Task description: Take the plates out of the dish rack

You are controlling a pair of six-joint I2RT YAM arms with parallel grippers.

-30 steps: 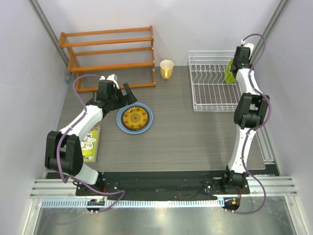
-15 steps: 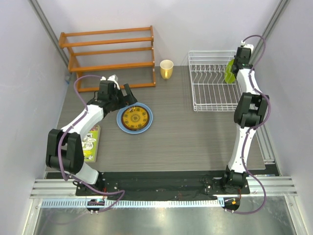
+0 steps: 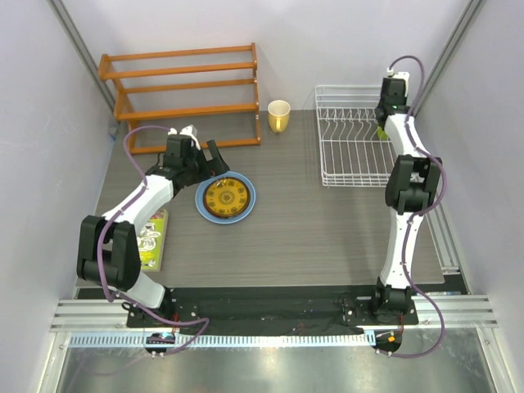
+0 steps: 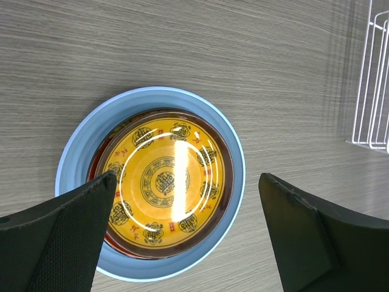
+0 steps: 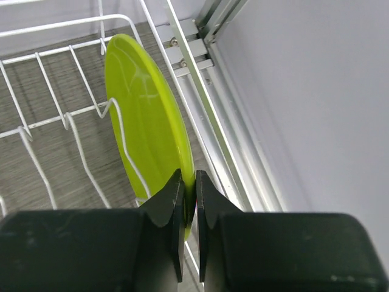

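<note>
You were working on a dark grey wood-grain table [image 3: 327, 237] boxed in by pale, plain walls [image 3: 344, 41], with an aluminium rail [image 3: 82, 313] running along its near edge by the arm bases. At the far left stood the orange wooden shelf [image 3: 184, 82], with a yellow cup [image 3: 279, 115] just right of it, and the white wire dish rack [image 3: 348, 155] sat at the far right. Your right gripper [image 5: 189, 177] reached to the rack's far right corner, its fingers pinched tight on the rim of the lime green plate [image 5: 143, 121], which stood on edge against a wire divider. Left of centre, the light blue plate [image 4: 76, 164] lay flat on the table with the yellow-brown patterned plate [image 4: 164, 182] nested in it. Your left gripper [image 4: 187, 176] hung over them with its fingers spread wide, holding nothing. From above, the green plate was almost wholly hidden behind the right wrist, with only a sliver showing. A thin reddish edge showed under the yellow-brown plate, but you could not tell from these views whether it was another plate. A printed packet [image 3: 153, 237] at the table's left edge was partly covered by the left arm, and its print was too small to read.
</note>
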